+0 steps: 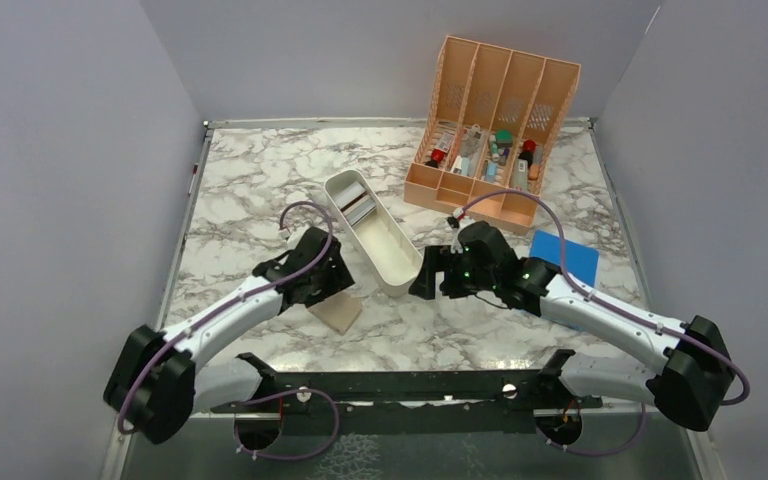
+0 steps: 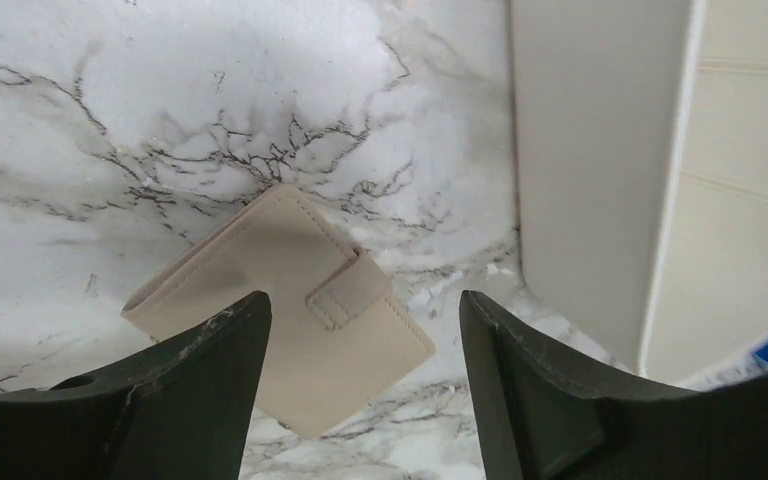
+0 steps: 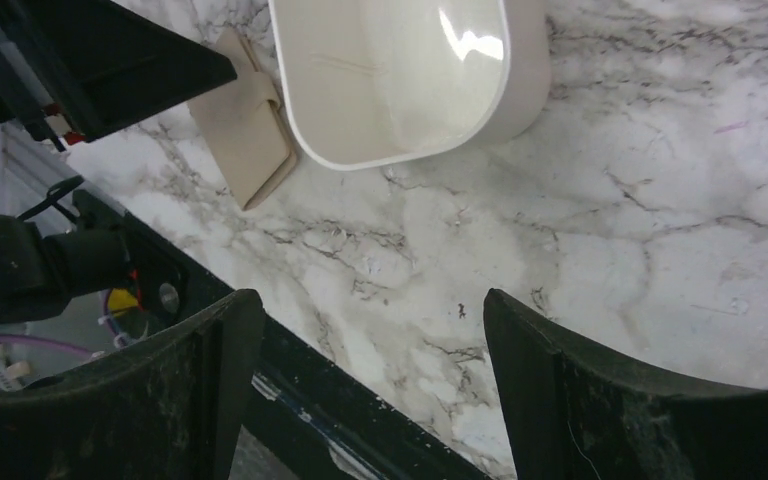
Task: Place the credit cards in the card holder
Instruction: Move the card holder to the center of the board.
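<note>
Nearest to us in the left wrist view are the two dark fingers of the left end effector [image 2: 362,300]. They stand well apart and clamp nothing. Below the gap between them lies the card holder [image 2: 290,250], flat on the marble desk [image 2: 110,120]. It is folded closed, pale tan outside, with its strap flap across the top face. We cannot tell whether the fingertips touch it.

Just to the right of the card holder stands the wall of the long white tray [image 2: 580,170], close by but apart from it.

From the top view, the left end effector [image 1: 325,275] hangs over the far part of the card holder [image 1: 340,313], whose near corner shows beneath it. The tray [image 1: 400,268] runs diagonally between the two arms. At its far end, thin grey and dark slabs stand on edge. We take these for the credit cards [image 1: 359,209], though they are too small to count.

The right end effector [image 1: 430,275] sits just beside the near end of the tray. In its own wrist view, the right end effector [image 3: 372,300] has its fingers spread wide over bare marble, holding nothing. The tray's rounded rim [image 3: 520,80] and the card holder [image 3: 245,125] lie beyond them.

Farther back on the desk stands a peach slotted organizer [image 1: 495,110] with small items in its compartments. A flat bright-blue rectangle [image 1: 570,262] lies by the right arm.
</note>
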Motion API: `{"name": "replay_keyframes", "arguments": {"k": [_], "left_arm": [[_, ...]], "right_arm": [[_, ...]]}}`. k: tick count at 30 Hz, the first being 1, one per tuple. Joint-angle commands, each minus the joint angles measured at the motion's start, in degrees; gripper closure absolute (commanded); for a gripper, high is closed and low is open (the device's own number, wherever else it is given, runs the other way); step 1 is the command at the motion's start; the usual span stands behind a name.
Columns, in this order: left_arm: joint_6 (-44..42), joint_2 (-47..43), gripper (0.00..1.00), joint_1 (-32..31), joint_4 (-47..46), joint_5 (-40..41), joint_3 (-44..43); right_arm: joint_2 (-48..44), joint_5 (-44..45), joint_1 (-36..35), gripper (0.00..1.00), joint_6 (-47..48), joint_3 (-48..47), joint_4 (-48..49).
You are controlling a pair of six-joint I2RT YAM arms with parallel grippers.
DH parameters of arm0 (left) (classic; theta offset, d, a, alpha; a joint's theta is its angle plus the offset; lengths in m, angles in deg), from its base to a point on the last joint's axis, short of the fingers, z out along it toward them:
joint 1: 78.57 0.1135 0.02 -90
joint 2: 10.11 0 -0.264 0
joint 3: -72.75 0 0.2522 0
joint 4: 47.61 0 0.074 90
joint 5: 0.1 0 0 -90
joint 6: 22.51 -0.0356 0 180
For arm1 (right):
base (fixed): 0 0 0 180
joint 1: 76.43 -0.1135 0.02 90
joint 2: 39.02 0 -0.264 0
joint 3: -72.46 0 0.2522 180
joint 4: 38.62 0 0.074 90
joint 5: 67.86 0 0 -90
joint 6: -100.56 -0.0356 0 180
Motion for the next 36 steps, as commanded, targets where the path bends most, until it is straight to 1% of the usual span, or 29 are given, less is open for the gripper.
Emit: {"name": "replay_keyframes", "arguments": {"k": [1,3,5,7,9,10,14,17,20,23,26,31,33,36], "left_arm": [[-4.5,-10.0,0.28,0.2,1.0,0.6,2.5],[-6.6,-11.5,0.30,0.3,3.2,0.8,2.9],[-8.7,-11.9,0.36,0.2,5.0,0.1,2.9],[-8.9,-11.5,0.45,0.3,7.2,0.7,2.4],[-8.6,-10.2,0.49,0.1,9.5,0.8,1.8],[-8.6,-9.5,0.49,0.1,10.4,0.7,1.5],[-7.5,-8.1,0.50,-1.4,10.9,1.2,2.5],[-5.8,-7.9,0.44,-1.5,9.9,1.6,4.1],[-5.8,-7.6,0.44,-1.5,6.2,0.2,6.9],[-6.0,-7.7,0.49,-1.5,2.4,-2.0,9.3],[-5.3,-8.7,0.52,-1.9,-0.4,-4.9,10.7],[-3.1,-16.0,0.53,-3.6,-3.3,-9.4,12.5],[-1.4,-20.1,0.51,-3.6,-2.3,-8.1,12.7],[0.1,-27.0,0.45,-3.6,0.2,-4.4,11.7]], "right_arm": [[-2.7,-6.3,0.3,0.15,-3.4,2.1,5.1],[-3.8,-5.3,0.3,0.16,-4.2,2.7,5.1],[-4.5,-4.6,0.3,0.17,-4.5,3.1,5.0],[-5.1,-4.1,0.4,0.17,-4.6,3.3,4.6],[-5.8,-4.2,0.3,0.17,-4.3,3.9,4.9],[-6.2,-4.6,0.3,0.17,-4.1,4.3,5.3],[-7.3,-6.2,0.3,0.18,-4.3,5.9,6.6],[-7.5,-8.0,0.2,0.20,-5.8,7.3,8.1],[-7.5,-10.1,0.0,0.25,-8.6,9.9,12.2],[-6.6,-10.8,-1.4,0.30,-11.6,13.2,17.0],[-4.1,-9.6,-4.0,0.38,-13.2,14.3,19.7],[1.3,-4.7,-8.8,0.46,-14.8,12.9,22.4],[3.2,-2.7,-10.1,0.47,-15.6,12.3,24.3],[6.7,-0.5,-11.5,0.47,-16.5,10.9,27.0]]}}
